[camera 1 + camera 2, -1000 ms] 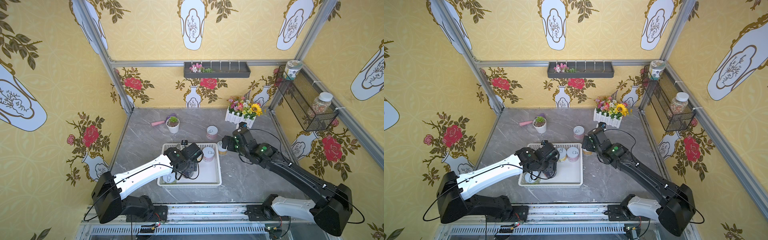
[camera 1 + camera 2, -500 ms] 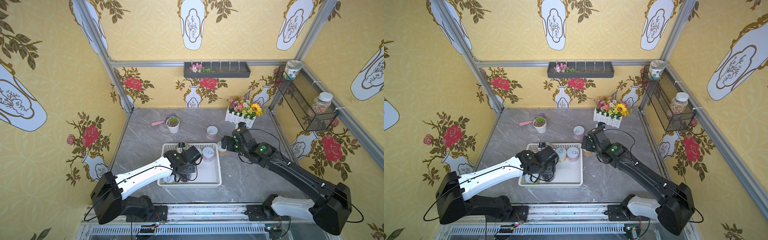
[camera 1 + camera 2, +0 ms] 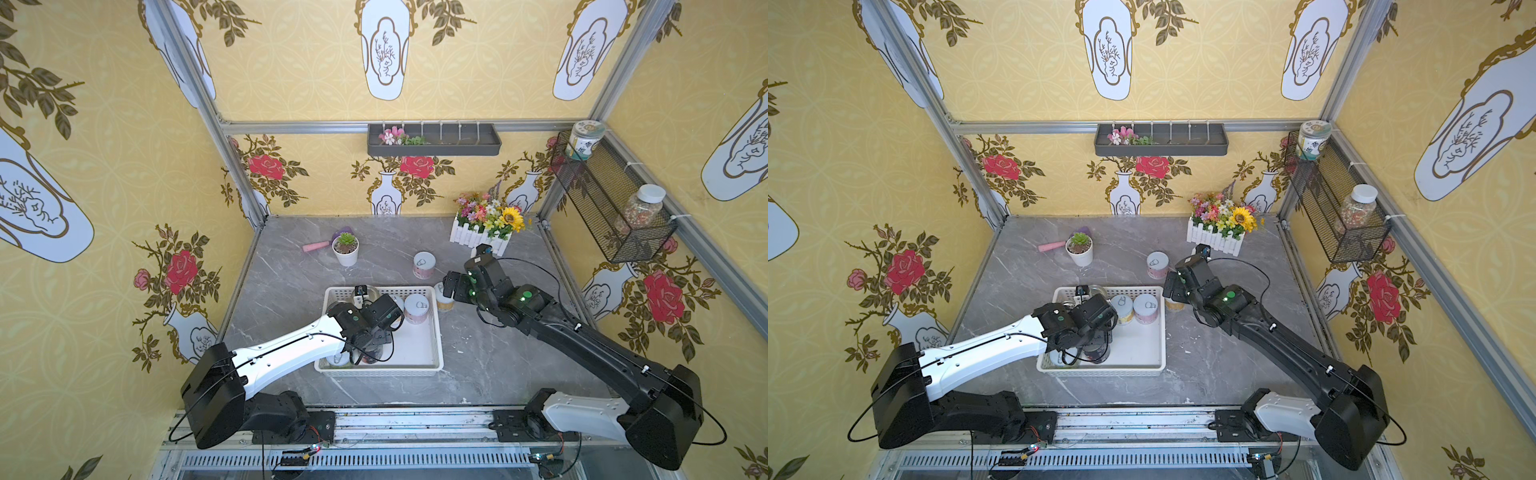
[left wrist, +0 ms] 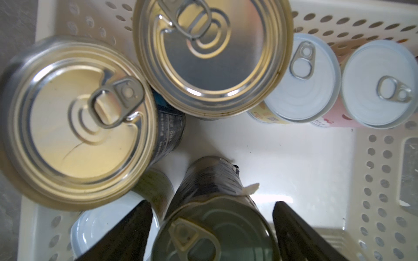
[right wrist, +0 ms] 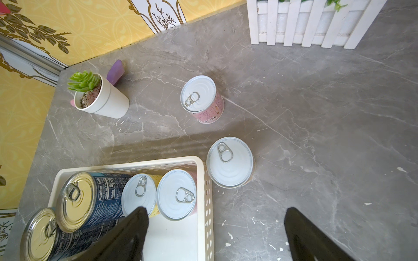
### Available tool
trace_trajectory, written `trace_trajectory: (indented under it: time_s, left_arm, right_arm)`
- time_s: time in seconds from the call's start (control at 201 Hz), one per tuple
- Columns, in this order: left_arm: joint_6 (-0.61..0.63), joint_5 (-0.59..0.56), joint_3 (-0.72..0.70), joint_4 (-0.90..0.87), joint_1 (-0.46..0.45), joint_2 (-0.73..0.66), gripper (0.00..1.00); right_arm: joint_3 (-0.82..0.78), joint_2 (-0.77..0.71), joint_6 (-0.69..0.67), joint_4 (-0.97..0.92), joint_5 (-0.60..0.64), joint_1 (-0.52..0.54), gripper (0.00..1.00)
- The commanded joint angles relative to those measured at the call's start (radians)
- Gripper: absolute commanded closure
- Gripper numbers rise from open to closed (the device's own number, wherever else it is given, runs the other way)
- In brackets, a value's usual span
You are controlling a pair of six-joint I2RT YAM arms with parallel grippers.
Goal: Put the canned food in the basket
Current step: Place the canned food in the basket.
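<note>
Left gripper (image 4: 210,203) has drawn nearer. Its jaws are parted astride the dark can (image 4: 212,180), upright near-left in basket (image 3: 419,368). Contact unclear, and top views hide it. Lift straight up: neighbours crowd. Right gripper (image 5: 214,210) wide open, empty, by yellow can (image 5: 229,161) just right of basket. Pink can (image 5: 199,93) farther.

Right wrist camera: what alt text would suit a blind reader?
The open right gripper hangs over a grey marble table, by the corner of a white perforated basket holding two blue-labelled metal-topped cans and two white-lidded cans. Two more white-lidded cans stand outside it, one pink-labelled, near a potted succulent and a white picket-fence planter.
</note>
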Motion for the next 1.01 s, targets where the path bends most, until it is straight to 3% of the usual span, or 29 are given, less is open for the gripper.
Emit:
trace_trajectory:
  time_s: [0.0,0.194,0.349,0.738,0.867,1.007]
  left_arm:
    - [0.007,0.011,0.03,-0.004,0.001,-0.027,0.09]
    - [0.045,0.07,0.102,-0.002,0.001,-0.122,0.04]
    - [0.046,0.049,0.106,0.036,0.001,-0.239,0.03]
    - [0.056,-0.268,-0.123,0.256,0.0,-0.536,0.0]
    - [-0.081,-0.451,-0.096,0.069,0.001,-0.562,0.0]
    - [-0.03,-0.41,-0.15,0.136,-0.005,-0.599,0.0]
  right_arm:
    - [0.001,-0.006,-0.036,0.062,-0.043,-0.001,0.03]
    - [-0.025,-0.04,-0.059,0.099,-0.058,-0.001,0.03]
    - [-0.032,-0.058,-0.06,0.099,-0.041,0.0,0.03]
    - [0.014,0.005,-0.121,0.042,0.092,-0.009,0.03]
    - [0.001,0.058,-0.132,0.068,-0.064,-0.106,0.03]
    - [0.034,0.14,-0.166,0.045,-0.097,-0.138,0.03]
